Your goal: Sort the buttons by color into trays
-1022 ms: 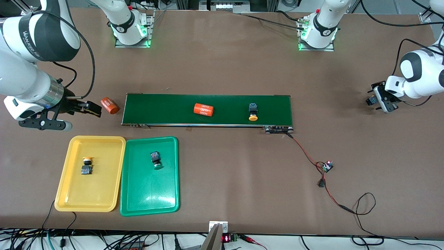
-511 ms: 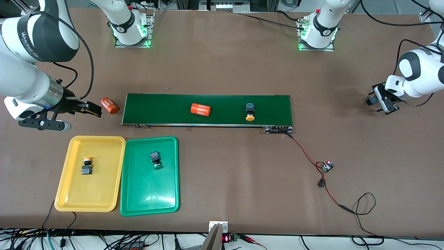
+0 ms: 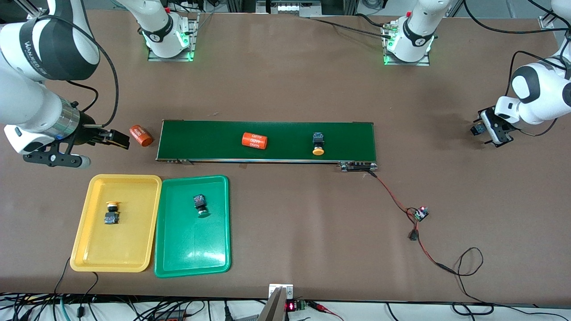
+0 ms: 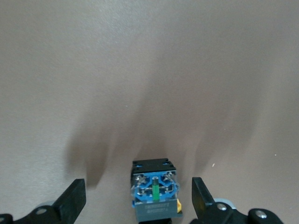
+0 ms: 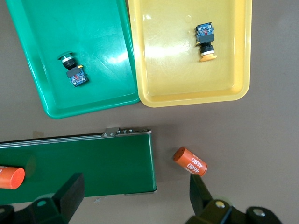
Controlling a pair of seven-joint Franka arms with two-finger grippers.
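A yellow-capped button [image 3: 318, 143] lies on the dark-green belt [image 3: 200, 140]. Another yellow one [image 3: 111, 213] lies in the yellow tray [image 3: 120, 249], and a green-capped one [image 3: 200, 204] in the green tray [image 3: 192, 254]. My right gripper [image 3: 117, 139] hangs open over the table at the belt's end, empty [image 5: 135, 196]; its wrist view shows both trays. Toward the left arm's end, my left gripper [image 3: 482, 130] is open around a blue-bodied button [image 4: 155, 191], with a gap to each of its fingers [image 4: 72, 200]. That button's cap is hidden.
An orange cylinder [image 3: 254, 140] with white print lies on the belt. A second orange cylinder [image 3: 141, 135] lies on the table just past the belt's end, beside my right gripper. Red-black wires [image 3: 401, 207] run from the belt toward the front camera.
The belt has carried the orange cylinder and the yellow-capped button a little toward the right arm's end. The left gripper shifted slightly; both grippers stay open.
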